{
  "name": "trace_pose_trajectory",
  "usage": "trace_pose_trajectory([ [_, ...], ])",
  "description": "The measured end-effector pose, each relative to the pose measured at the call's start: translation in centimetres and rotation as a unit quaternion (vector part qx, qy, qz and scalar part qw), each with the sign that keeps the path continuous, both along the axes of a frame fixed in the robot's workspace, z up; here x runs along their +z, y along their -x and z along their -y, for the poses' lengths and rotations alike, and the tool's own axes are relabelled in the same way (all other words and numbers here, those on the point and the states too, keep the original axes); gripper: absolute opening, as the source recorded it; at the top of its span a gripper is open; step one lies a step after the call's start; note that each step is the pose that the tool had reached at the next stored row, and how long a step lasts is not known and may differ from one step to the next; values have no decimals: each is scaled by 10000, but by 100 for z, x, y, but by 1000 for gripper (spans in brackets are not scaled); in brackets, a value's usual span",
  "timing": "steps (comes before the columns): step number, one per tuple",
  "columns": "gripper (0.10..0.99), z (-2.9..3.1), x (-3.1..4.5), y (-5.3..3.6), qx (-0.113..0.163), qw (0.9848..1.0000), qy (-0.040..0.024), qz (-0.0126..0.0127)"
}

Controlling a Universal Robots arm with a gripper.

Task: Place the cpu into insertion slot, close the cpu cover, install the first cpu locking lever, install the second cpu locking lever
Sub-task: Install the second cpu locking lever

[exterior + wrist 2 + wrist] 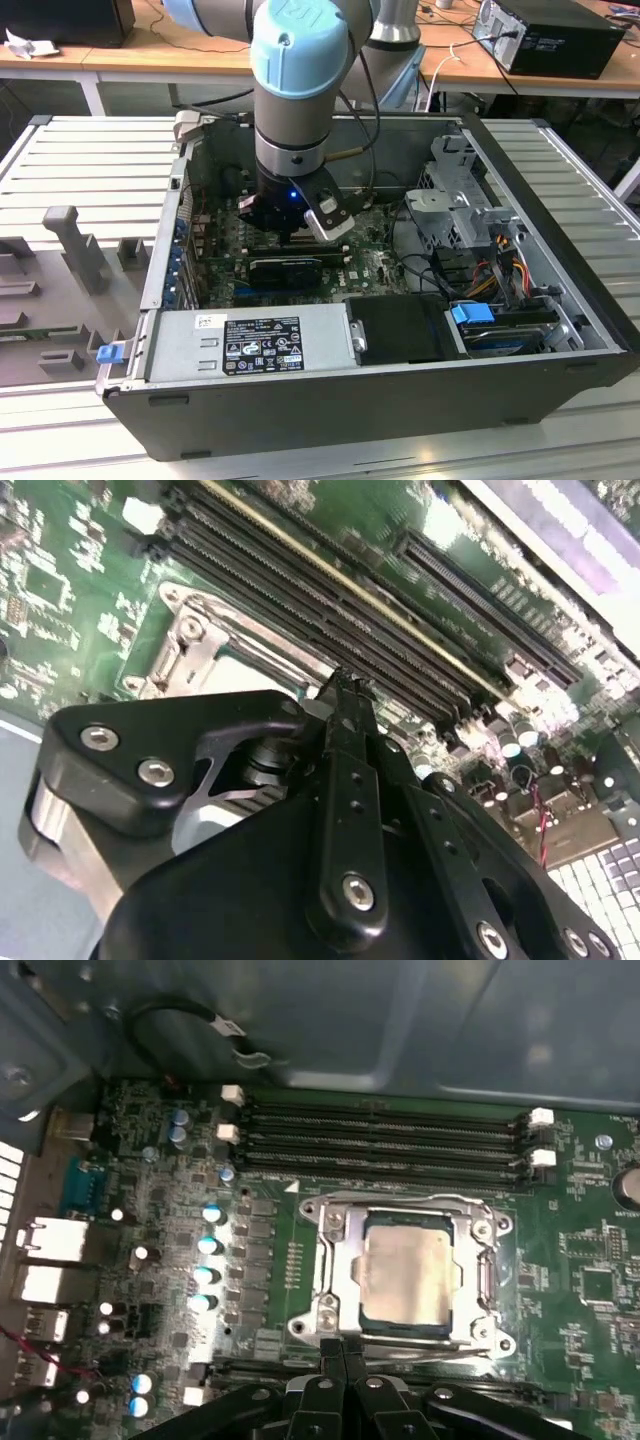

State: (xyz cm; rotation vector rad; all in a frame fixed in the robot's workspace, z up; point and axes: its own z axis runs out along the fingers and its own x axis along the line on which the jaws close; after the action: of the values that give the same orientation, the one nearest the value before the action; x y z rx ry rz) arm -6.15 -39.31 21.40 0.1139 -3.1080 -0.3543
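In the first wrist view the cpu [405, 1275], a pale silver square, lies in the insertion slot [497, 1225] on the green board. The cpu cover [335, 1260], a metal frame, lies flat around it. A thin metal lever [440, 1356] runs along the socket's edge nearest my fingers. My gripper [343, 1348] is shut, its two black fingers pressed together with their tips left of the middle of that edge. The second wrist view shows the gripper [345, 680] tip at the socket frame [190, 650], beside the memory slots. In the exterior view the gripper [290, 235] reaches down inside the case.
Long black memory slots [380, 1140] run along the socket's far side. Capacitors [205, 1245] stand beside it. Inside the case, a black card [285, 268] lies just in front of the gripper. The power supply [250, 340], drive cage [460, 200] and cables [500, 265] crowd the case.
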Motion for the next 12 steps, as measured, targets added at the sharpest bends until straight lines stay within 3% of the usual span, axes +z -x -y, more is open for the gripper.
trace_pose_trajectory([
  [6, 106, 101, -25, 56, 70, 9999, -157, 1],
  [12, 106, 125, -97, 90, 78, 9997, -250, 3],
])
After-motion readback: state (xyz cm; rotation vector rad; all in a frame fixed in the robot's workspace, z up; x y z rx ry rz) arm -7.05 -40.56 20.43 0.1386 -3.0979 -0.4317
